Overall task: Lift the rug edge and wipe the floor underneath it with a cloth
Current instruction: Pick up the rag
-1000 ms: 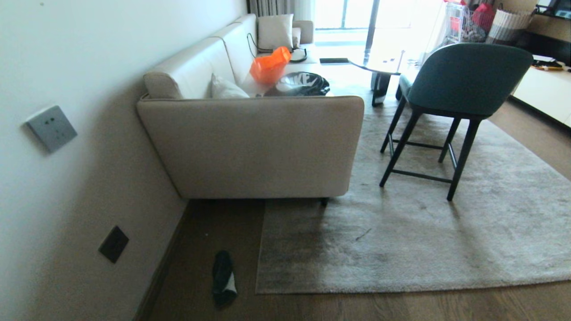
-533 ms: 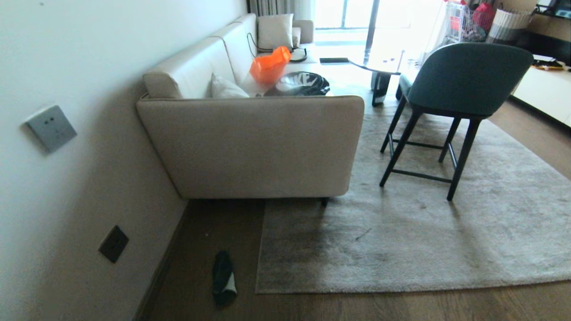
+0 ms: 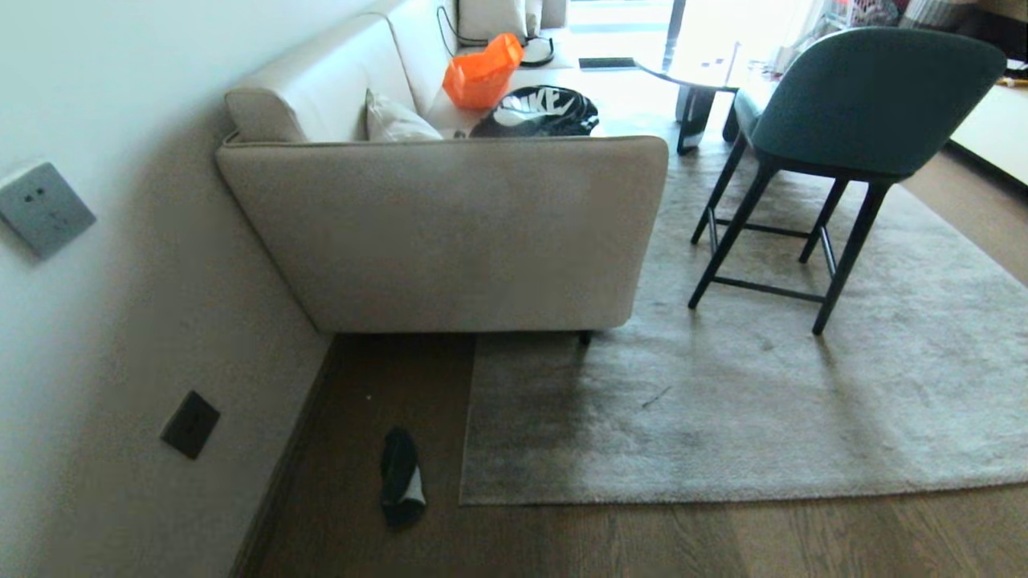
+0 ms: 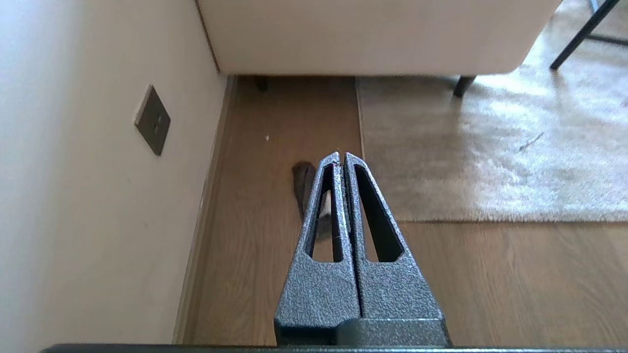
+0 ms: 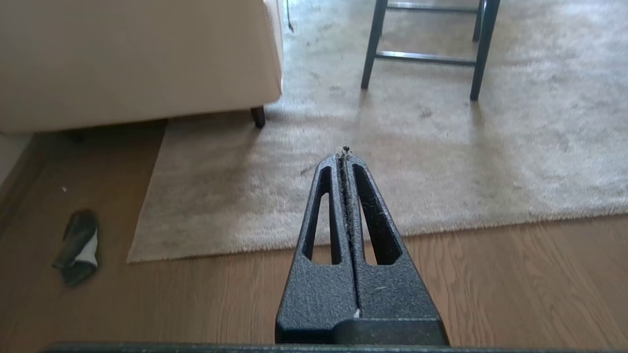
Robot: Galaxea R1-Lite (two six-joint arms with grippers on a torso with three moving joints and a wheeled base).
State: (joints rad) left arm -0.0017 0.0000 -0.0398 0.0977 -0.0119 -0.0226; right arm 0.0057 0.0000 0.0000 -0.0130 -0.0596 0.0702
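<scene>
The large grey-beige rug lies flat, and its rug edge (image 3: 642, 496) runs straight across the dark wooden floor (image 3: 723, 542) to a square corner on the left. The cloth (image 3: 401, 487), a small crumpled dark piece with a pale patch, lies on the planks just left of that corner. Neither arm shows in the head view. My left gripper (image 4: 342, 156) hangs shut and empty above the floor, its finger partly hiding the cloth (image 4: 301, 181). Above the rug edge (image 5: 221, 247) my right gripper (image 5: 345, 158) is shut and empty, lint on its tips, with the cloth (image 5: 78, 245) off to one side.
A beige sofa (image 3: 466, 233) stands on the rug's back left against the wall (image 3: 120, 321), which carries a dark socket plate (image 3: 189, 424) low down. A dark green chair (image 3: 851, 104) stands on the rug to the right. An orange bag (image 3: 482, 72) lies on the sofa.
The whole head view has shifted upward in the picture as the camera tipped down. Cloth, rug and furniture keep their places.
</scene>
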